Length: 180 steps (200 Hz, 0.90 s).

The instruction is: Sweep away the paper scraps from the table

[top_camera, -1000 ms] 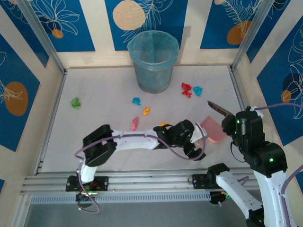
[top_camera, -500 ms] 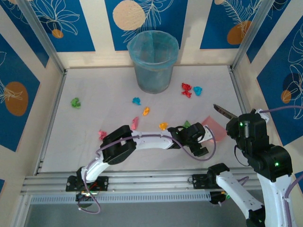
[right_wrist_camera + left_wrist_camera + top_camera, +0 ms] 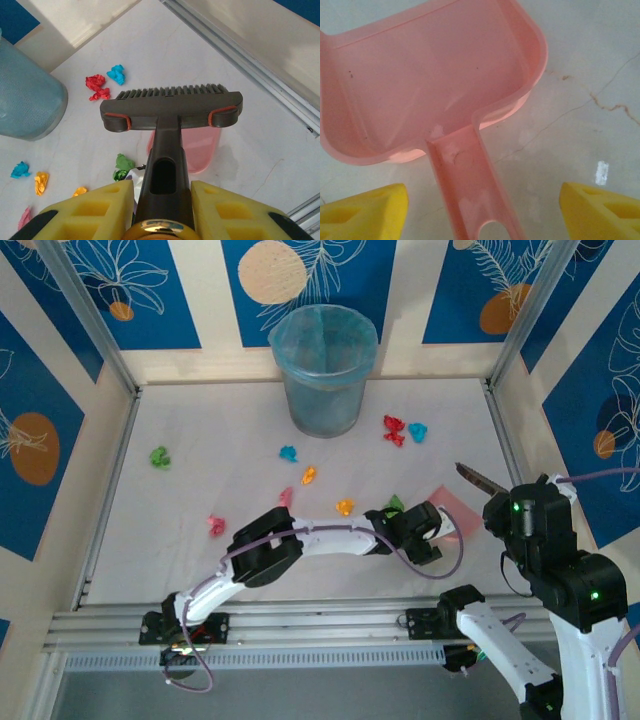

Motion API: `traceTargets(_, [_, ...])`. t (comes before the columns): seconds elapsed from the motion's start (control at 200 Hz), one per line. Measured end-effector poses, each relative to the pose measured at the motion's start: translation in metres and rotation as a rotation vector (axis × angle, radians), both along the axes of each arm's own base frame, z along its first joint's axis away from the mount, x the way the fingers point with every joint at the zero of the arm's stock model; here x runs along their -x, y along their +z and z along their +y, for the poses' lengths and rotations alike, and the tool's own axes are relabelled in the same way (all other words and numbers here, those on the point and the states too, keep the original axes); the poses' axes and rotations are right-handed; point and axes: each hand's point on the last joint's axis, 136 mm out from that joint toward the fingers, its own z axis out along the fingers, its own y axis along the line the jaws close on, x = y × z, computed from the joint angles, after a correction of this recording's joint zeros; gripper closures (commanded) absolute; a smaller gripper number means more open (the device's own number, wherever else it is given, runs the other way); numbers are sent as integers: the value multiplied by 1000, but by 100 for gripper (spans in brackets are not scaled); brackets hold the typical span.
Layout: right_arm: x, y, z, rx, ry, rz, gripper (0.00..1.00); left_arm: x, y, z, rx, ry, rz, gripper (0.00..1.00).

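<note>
Paper scraps (image 3: 289,453): nine small crumpled wads counted from above, in green, pink, cyan, orange and red, lying loose on the white bench (image 3: 200,420). One green wad (image 3: 159,456) sits alone at far left. A red (image 3: 394,430) and a cyan (image 3: 417,431) lie just beside each other, right of the bin (image 3: 323,370). The rest are strung through the middle, one green piece (image 3: 395,504) near the dustpan (image 3: 455,510). Bench surface: smooth, glossy, faintly cracked and stained, with metal rails along the near edge. Bin: translucent blue-green, round, tapering, upright at back centre. Dustpan, close view (image 3: 435,80): pink plastic, shallow, rounded walls, flat handle with a hole, lying on the bench at right. Left fingers (image 3: 365,210): yellow foam pads, released, spread either side of the dustpan handle with gaps. Brush (image 3: 170,107): dark plastic head, short bristle row, red accents, held near the dustpan. Right fingers (image 3: 90,210): clenched on the brush handle.
</note>
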Motion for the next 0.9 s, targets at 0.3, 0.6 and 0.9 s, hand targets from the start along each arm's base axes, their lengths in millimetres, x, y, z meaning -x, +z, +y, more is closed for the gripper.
traceTargets(0.3, [4,-3,-3,13,-9,19,100,-2,4,-3,16,16,7,57])
traceTargets(0.6, [11,-6,-6,23,-13,39,100,-3,9,-7,43,32,18,75])
traceTargets(0.9, [13,-4,-3,7,6,27,100,-1,21,17,75,76,7,87])
